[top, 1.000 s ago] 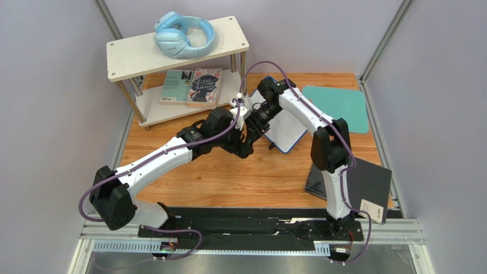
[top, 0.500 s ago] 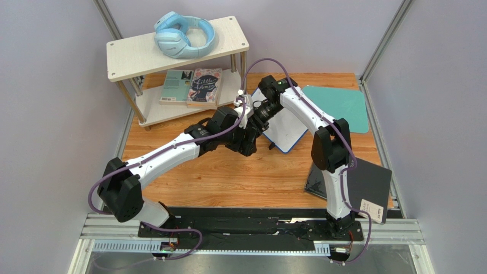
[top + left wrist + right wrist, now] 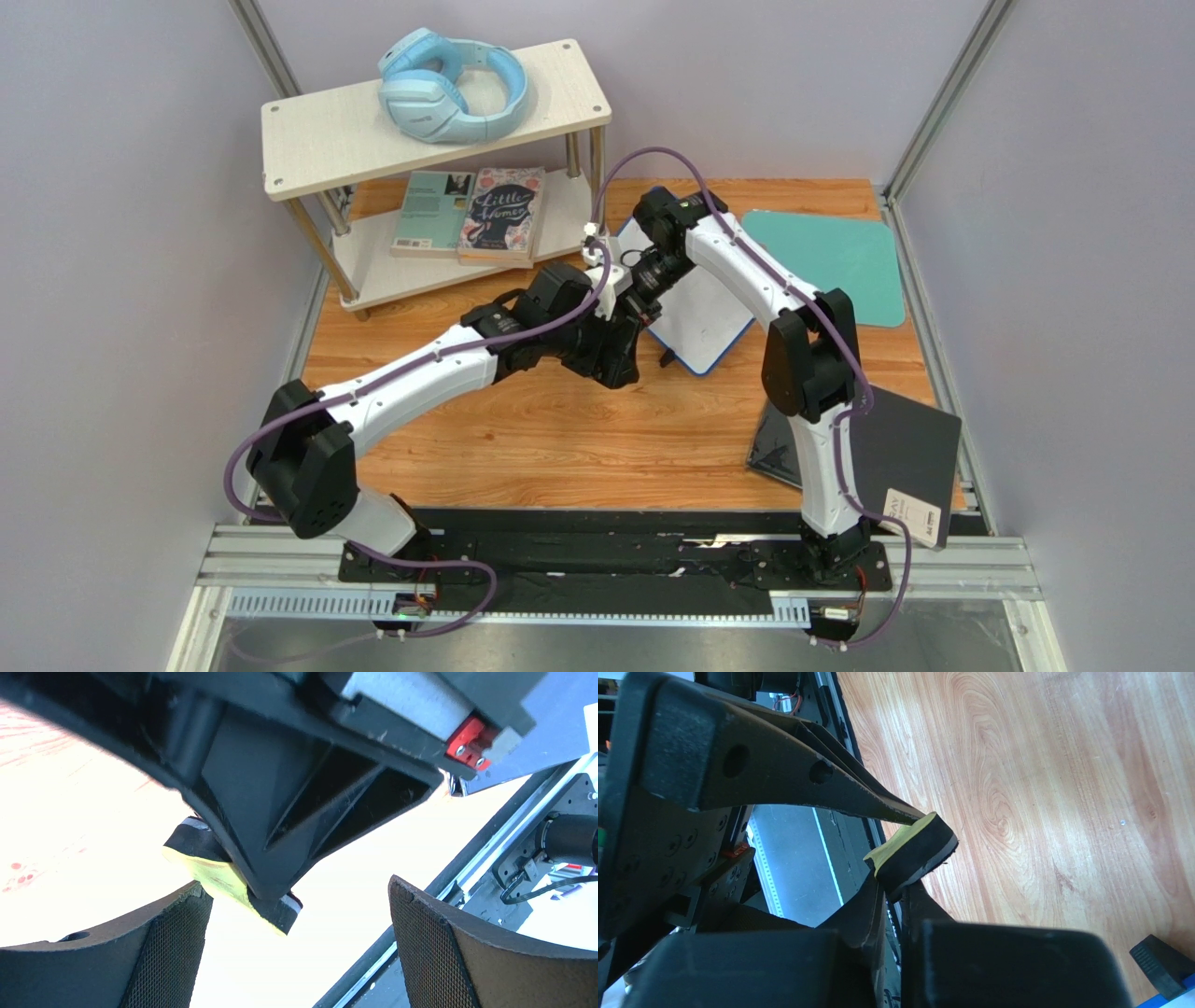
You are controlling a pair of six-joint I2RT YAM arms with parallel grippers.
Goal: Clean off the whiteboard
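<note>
The whiteboard (image 3: 701,319) lies on the wooden table behind the two grippers, white with a blue frame; I see no writing on its visible part. My right gripper (image 3: 634,311) is shut on a yellow-and-black eraser (image 3: 911,852) and holds it above the table, left of the board. My left gripper (image 3: 617,361) meets it from the left. In the left wrist view the left gripper (image 3: 296,885) is open wide, with the eraser (image 3: 224,882) between its fingers, nearer the left one. In the right wrist view the right gripper (image 3: 901,882) pinches the eraser's lower edge.
A two-tier shelf (image 3: 561,70) at the back left holds blue headphones (image 3: 449,84) and books (image 3: 470,210). A teal mat (image 3: 828,259) lies at the back right. A black panel (image 3: 905,448) lies at the front right.
My left arm has stretched to the right and its open gripper has closed in on the eraser held by the right gripper. The right gripper shifted slightly back.
</note>
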